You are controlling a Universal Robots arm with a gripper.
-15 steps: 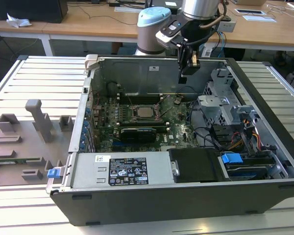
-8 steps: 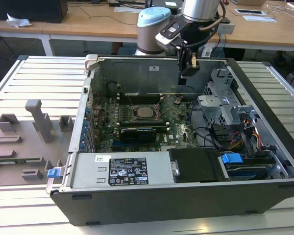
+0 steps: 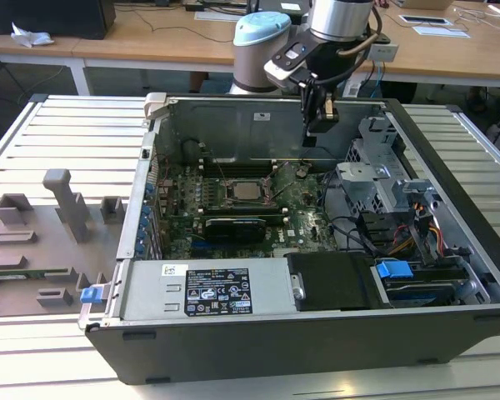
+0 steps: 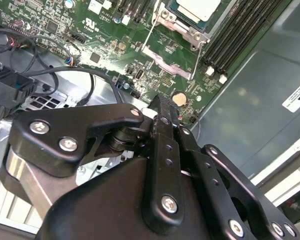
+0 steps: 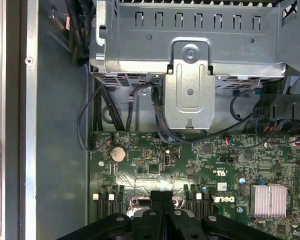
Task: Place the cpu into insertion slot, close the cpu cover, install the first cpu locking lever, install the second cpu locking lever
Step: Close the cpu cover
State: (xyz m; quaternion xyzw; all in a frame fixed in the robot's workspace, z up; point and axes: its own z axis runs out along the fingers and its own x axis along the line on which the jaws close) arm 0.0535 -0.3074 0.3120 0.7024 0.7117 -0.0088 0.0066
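Underneath everything, a slatted grey table (image 3: 58, 133). On it, an open black computer case (image 3: 317, 346), lying flat, insides up. Beside that, on the exterior view's left, a grey fixture board (image 3: 33, 250) with upright holders. Farther back, wooden desks (image 3: 150, 42).

Reaching in from the far side, the robot arm (image 3: 258, 33), pale blue cap on one joint. Along the case's near edge, a grey power supply (image 3: 150, 292) with a label. Next to it, a black bay with a blue tab (image 3: 393, 270).

Across the case floor, the green motherboard (image 5: 200, 165). Bordering it, a silvery drive cage (image 5: 190, 50), dark cables looping out beneath. On the socket's near side, a long black expansion card (image 3: 233, 227).

Above the board, toward the exterior view's right of the socket, the gripper (image 3: 323, 125): well clear, touching nothing. Jaws pressed together, nothing between them. In the first wrist view, fingertips (image 5: 156, 200) meeting along a thin seam.

Mid-board, the insertion slot (image 3: 227, 193), flanked by black memory slots (image 4: 235, 40). Seated inside, the cpu (image 4: 196, 7), silver top up. Raised open beside the chip, the cpu cover (image 4: 187, 31), a silvery frame. Off the socket's sides, thin wire levers (image 4: 147, 37); cannot tell whether latched. Near the board's edge, a round coin battery (image 5: 118, 154).
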